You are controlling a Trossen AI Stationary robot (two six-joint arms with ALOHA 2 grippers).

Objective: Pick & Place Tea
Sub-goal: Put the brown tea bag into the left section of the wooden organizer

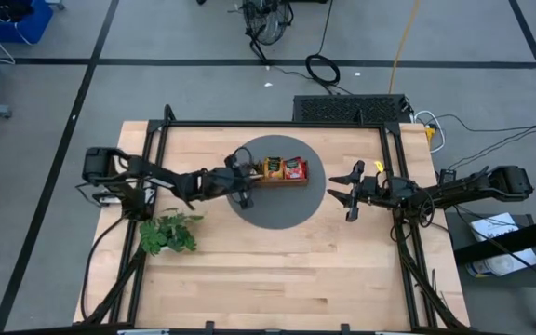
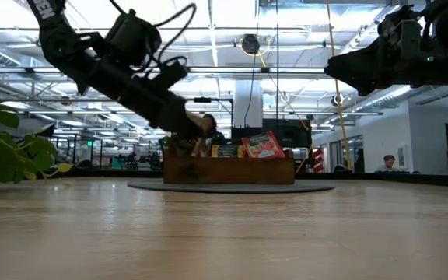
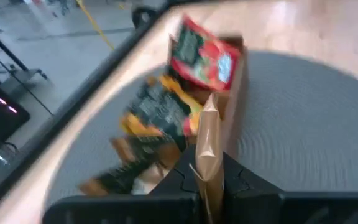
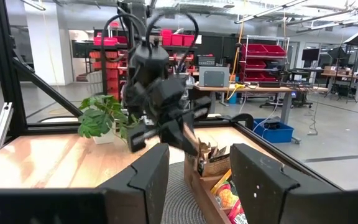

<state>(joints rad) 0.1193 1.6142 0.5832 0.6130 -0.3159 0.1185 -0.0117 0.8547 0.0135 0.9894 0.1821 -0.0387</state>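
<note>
While the right claw (image 1: pixel 350 194) waits spread, the left claw (image 1: pixel 241 179) pinches a sachet (image 3: pixel 207 155) over the tray (image 1: pixel 298 180).

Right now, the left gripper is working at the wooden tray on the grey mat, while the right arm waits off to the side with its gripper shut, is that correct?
Not quite: the right gripper is open, its fingers spread apart in the high view and the right wrist view. The rest holds: the left gripper is at the wooden tray on the grey mat, and the right arm waits beside the mat.
</note>
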